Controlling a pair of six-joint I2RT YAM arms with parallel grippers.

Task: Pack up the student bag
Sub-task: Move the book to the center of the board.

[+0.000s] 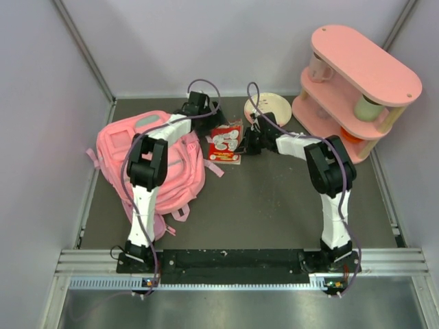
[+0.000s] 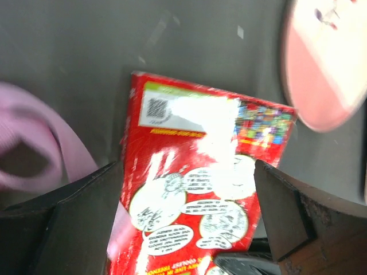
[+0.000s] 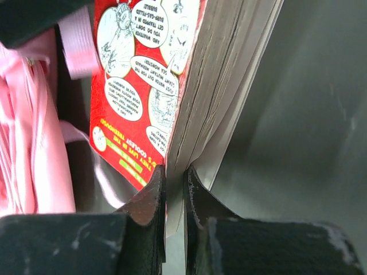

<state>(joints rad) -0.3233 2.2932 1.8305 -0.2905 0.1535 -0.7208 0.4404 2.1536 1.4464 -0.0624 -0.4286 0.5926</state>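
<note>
1. So, the student bag (image 1: 184,168) is lying on the left side of the table, partly under the left arm. From the top view I can't tell if any of its zips are open.
2. The thing being handled is a red comic-style book (image 1: 226,142) just beside the bag's right edge, between the two arms. One of the bag's pink straps (image 2: 69,149) lies right next to it.
3. The right gripper (image 3: 175,172) is pinched closed on the book's page edge. It looks like it has only some of the pages and a cover rather than the whole thickness, though that's hard to be sure of.
4. The left gripper (image 2: 186,189) is spread wide and holding nothing, with one finger on each side of the book.
5. My read is that this is the pick-up step, so nothing is packed yet.
6. Next I'd guess the left one has to close on the book or go and hold the bag's mouth open, while the right carries the book over. With a grip that thin, the book could fan open or slip.
7. There's also a round pink plate (image 1: 267,108) and a pink shelf (image 1: 357,82) at the back right, both untouched.
</note>
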